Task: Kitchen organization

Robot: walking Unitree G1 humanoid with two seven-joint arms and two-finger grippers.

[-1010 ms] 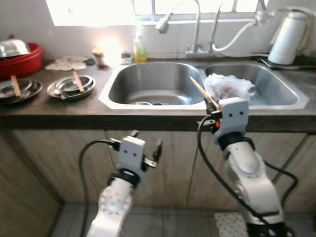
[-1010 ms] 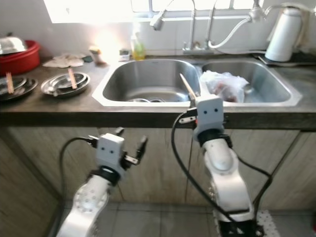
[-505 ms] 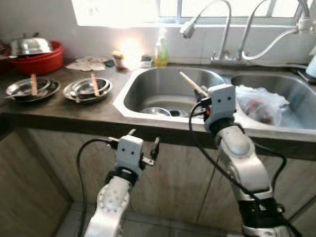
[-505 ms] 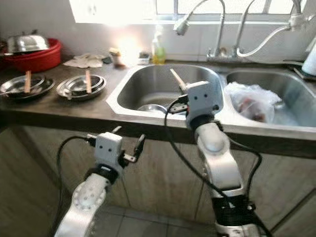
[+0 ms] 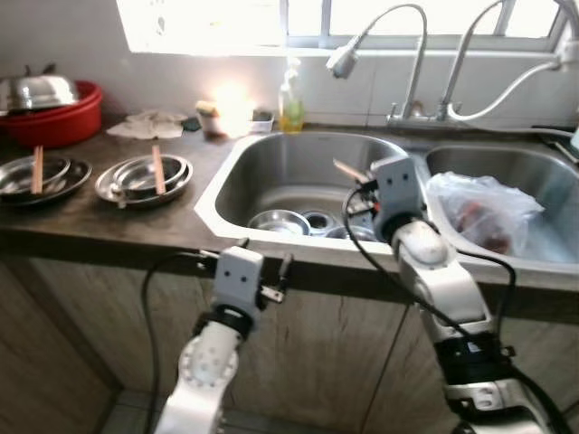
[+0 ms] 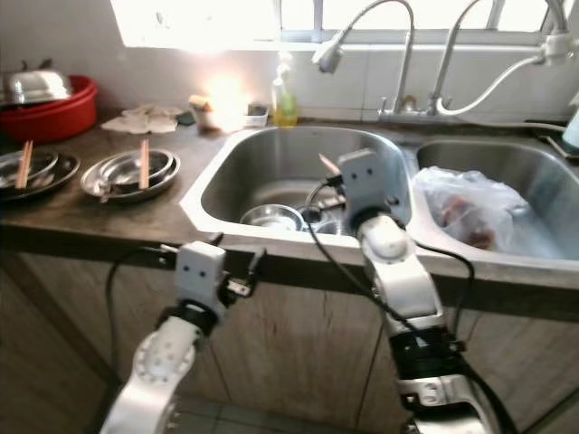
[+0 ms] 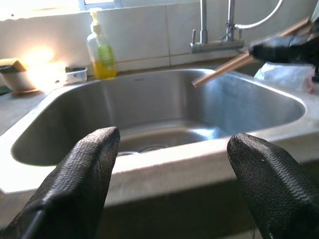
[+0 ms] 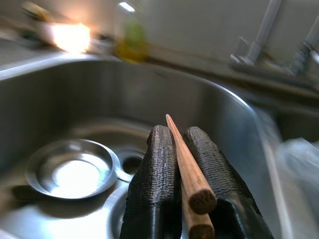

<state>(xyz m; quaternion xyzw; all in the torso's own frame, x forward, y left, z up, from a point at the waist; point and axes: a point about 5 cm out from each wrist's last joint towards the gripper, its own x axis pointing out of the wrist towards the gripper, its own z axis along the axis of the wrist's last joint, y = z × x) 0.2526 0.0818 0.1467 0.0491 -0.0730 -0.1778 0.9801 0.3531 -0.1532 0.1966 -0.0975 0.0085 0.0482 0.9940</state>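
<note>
From your head camera, the right tool (image 5: 359, 187) has moved forward and slightly down, to above the left sink basin (image 5: 271, 176), clamped on wooden chopsticks (image 5: 348, 170); the left tool (image 5: 271, 271) hangs open below the rim. Your left wrist view adds the soap bottle (image 7: 101, 52) behind the basin. Your right wrist view shows the chopsticks (image 8: 183, 164) pinched between both fingers (image 8: 157, 179) above a steel bowl (image 8: 72, 169).
</note>
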